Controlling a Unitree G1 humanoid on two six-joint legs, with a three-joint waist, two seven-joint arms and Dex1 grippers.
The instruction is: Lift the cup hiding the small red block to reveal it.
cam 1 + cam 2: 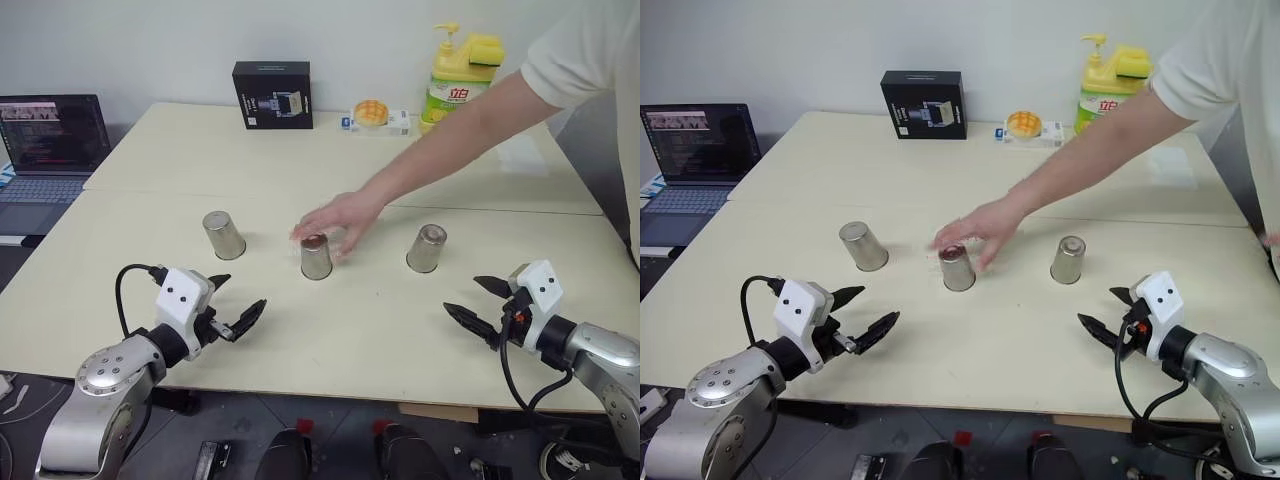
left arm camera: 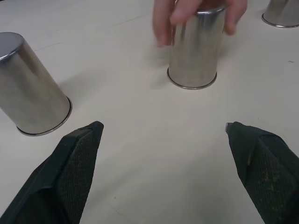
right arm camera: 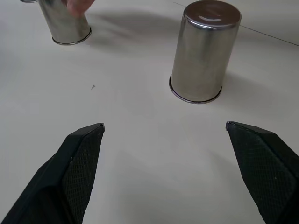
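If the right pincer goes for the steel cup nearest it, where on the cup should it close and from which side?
Probably close on the side wall of the right-hand cup, around mid-height, coming in level from the robot's side. The cup stands upside down, rim flat on the table, so there is no lip to hook. The right pincer is open, facing it.

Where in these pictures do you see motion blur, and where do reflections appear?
Left wrist view: the person's fingers atop the middle cup are smeared by motion. Right wrist view: the right cup is crisp, its steel top showing a bright reflection. Left eye view: the person's hand looks slightly soft.
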